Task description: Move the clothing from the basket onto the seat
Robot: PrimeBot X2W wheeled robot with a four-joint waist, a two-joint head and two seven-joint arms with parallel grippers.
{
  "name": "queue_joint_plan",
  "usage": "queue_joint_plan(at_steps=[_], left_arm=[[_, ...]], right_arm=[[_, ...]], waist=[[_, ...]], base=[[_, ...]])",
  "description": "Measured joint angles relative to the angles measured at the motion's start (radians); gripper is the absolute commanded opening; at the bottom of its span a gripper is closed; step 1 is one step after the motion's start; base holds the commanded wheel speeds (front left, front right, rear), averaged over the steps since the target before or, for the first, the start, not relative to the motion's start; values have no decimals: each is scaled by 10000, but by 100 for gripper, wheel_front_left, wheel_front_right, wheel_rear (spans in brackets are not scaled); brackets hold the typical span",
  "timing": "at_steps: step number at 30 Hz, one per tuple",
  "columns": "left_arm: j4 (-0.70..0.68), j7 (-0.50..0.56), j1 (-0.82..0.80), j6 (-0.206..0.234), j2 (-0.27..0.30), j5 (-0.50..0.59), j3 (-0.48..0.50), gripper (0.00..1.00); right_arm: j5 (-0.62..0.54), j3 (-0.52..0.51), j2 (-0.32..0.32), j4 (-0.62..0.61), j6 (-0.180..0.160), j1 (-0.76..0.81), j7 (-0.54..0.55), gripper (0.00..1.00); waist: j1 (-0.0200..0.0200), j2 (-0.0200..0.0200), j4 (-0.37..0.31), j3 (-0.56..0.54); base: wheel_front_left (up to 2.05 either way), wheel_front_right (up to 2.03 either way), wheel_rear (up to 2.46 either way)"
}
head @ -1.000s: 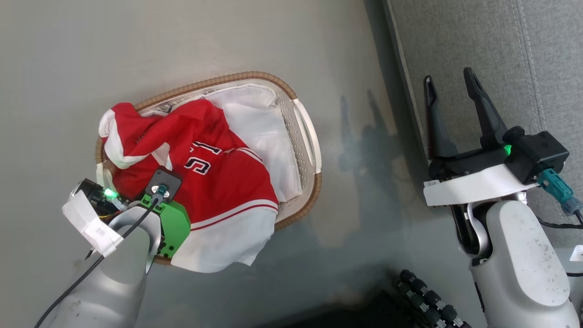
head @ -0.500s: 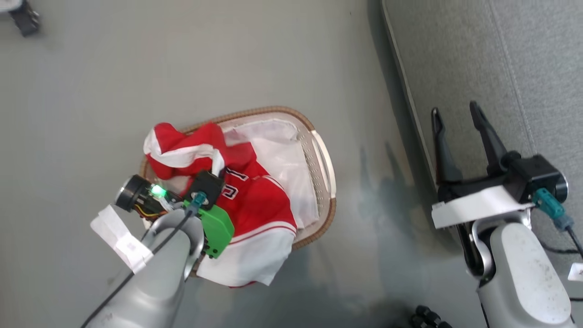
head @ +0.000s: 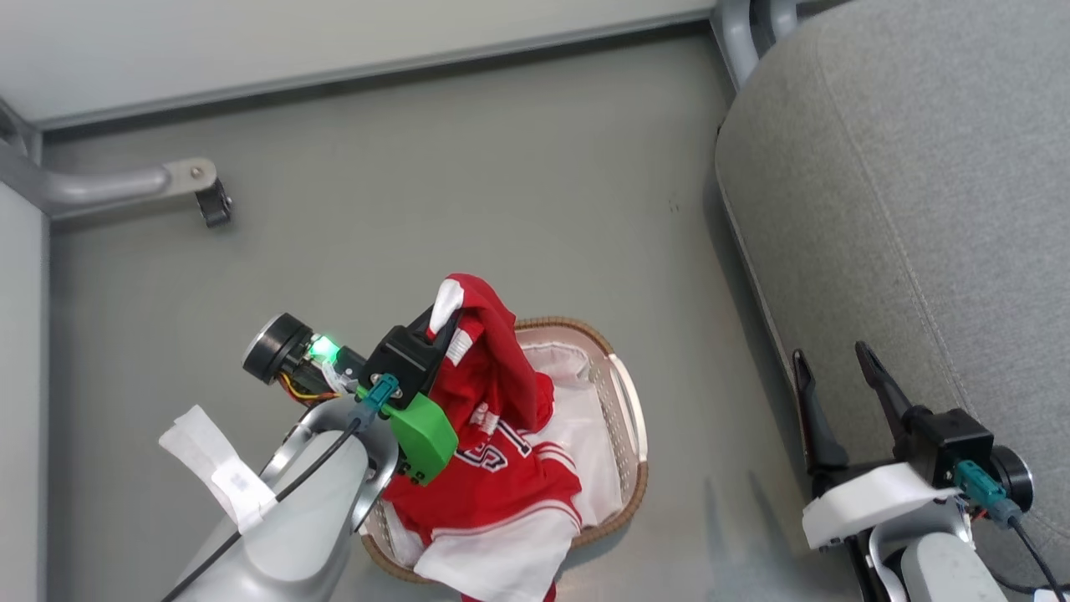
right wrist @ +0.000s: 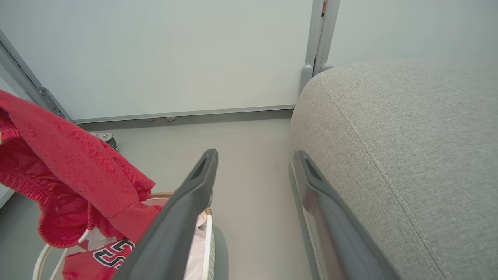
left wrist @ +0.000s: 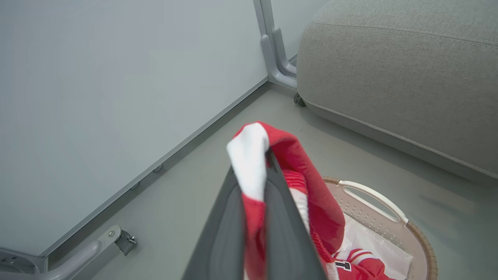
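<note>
**Grey floor (head: 501, 209) beside the couch: left gripper (left wrist: 253, 167) holds the plain red garment (head: 497, 368) over the basket (head: 634, 418)**

Nearest the robot, the oval white basket with its brown woven rim stands on the floor. In it lies the red-and-white jersey (head: 510, 485), numerals up, its white hem spilling over the near rim, on a white cloth liner (head: 598, 451). Above the basket the left gripper is clamped tight on the white-striped hem of the plain red garment. The rest of that cloth hangs from the fingers down into the basket. To the right, the right gripper (head: 829, 355) has its jaws spread wide with nothing between them, just beside the rounded edge of the grey couch seat (head: 919, 209). Farther off, a metal frame leg (head: 125, 180) with a caster stands on the floor near the pale wall (head: 334, 33).
</note>
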Motion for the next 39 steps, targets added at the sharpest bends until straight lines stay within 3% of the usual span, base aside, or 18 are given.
queue_joint_plan(at_steps=[10, 20, 28, 34, 39], left_arm=[[-1492, 943, -1355, -17, 988, -1237, -1927, 0], [-2612, 1801, -3080, -27, 1555, -2573, -2966, 0], [-3081, 1971, -3881, -27, 1636, -2941, -3352, 0], [-3340, 1983, -4097, -27, 1507, -3051, -3641, 0], [-3553, 1977, -4240, -27, 1379, -3124, -3875, 0]], right_arm=[[-107, 119, -2, 65, 0, 875, 0, 100], [-282, 949, -4, -84, 0, 790, 0, 100], [-901, 2169, -8, -59, 0, -331, 0, 100], [-1620, 3421, 6, 1009, 2, -1506, -2, 100], [-1678, 3499, 4, 1799, 4, -2347, -6, 100]], waist=[[0, 0, 266, -2186], [0, 0, 273, -3130], [0, 0, 153, -3215], [0, 0, 243, -3229], [0, 0, 406, -3235]], base=[[0, 0, 0], [0, 0, 0], [0, 0, 0], [0, 0, 0], [0, 0, 0]])
